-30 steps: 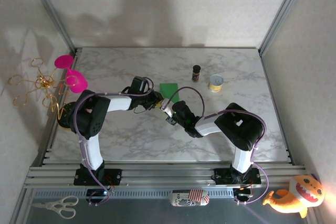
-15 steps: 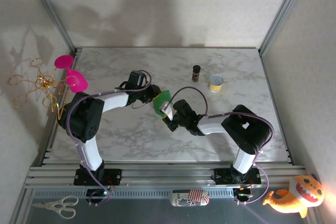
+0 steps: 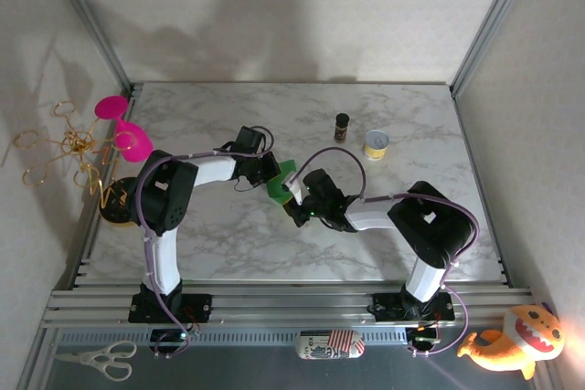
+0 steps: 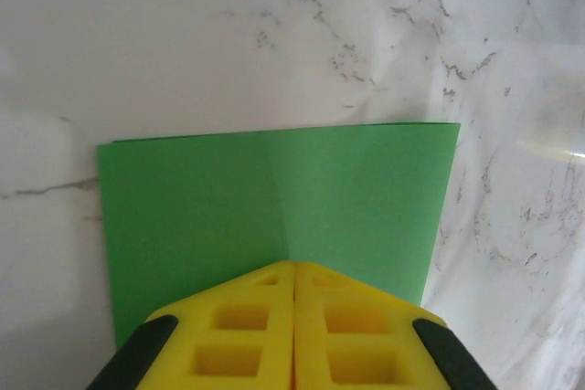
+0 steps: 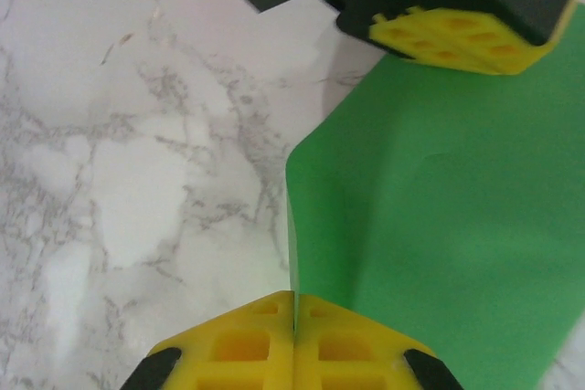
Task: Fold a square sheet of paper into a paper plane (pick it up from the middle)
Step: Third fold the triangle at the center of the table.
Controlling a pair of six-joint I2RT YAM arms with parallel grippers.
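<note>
Right wrist view, bottom centre: right gripper (image 5: 294, 297) has its yellow pads (image 5: 238, 349) pressed together. The left edge of the thin bright green sheet of paper (image 5: 439, 226) runs straight into their seam, so it is pinched on the sheet. The sheet takes up the right half of that frame, bowed, with a soft dent mid-frame. Upper right of the same frame: left gripper (image 5: 457, 47), pads clamped on the opposite edge.

Left wrist view, bottom centre: pads together, no gap, biting the near edge just where a faint centre crease meets it. The sheet spreads across mid-frame with a straight top edge. White-grey marble tabletop (image 4: 274, 34) lies beyond.

Top view, frame centre: the grippers sit close together with the sheet between them, tilted. Looks lifted; can't tell if the low corner touches.

My read: two-handed carry or reposition ahead of a fold.
- Keep both pinches firm and move the arms in sync, or the paper buckles or tears.
- Lay it flat before creasing.
- Line the edges up on the centre crease.

Further back, upper right of centre: small dark bottle (image 3: 342, 127) and yellow-white can (image 3: 376, 143), well apart from the work.
</note>
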